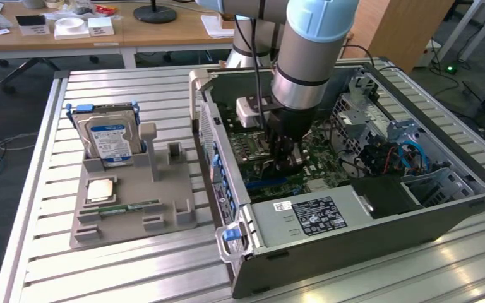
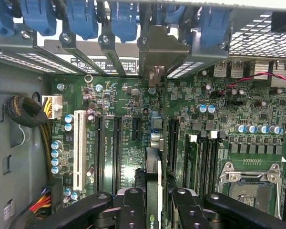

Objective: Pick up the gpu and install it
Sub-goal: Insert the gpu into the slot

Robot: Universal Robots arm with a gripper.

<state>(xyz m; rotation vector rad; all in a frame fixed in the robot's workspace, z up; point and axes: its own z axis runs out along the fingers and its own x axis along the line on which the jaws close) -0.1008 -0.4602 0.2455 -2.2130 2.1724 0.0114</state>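
Gripper point(image 1: 283, 156) inside the open computer case point(image 1: 369, 246), jaws half-closed, clamping the gpu point(image 2: 152, 174) edge-down over the motherboard point(image 2: 181, 102) slots, bracket facing the rear openings, apparently aligned for seating.

Ribbed metal table point(image 1: 99, 278), matt grey plastic holder point(image 1: 129, 221), blue plastic clips point(image 2: 81, 19), matt black tool point(image 2: 157, 198)
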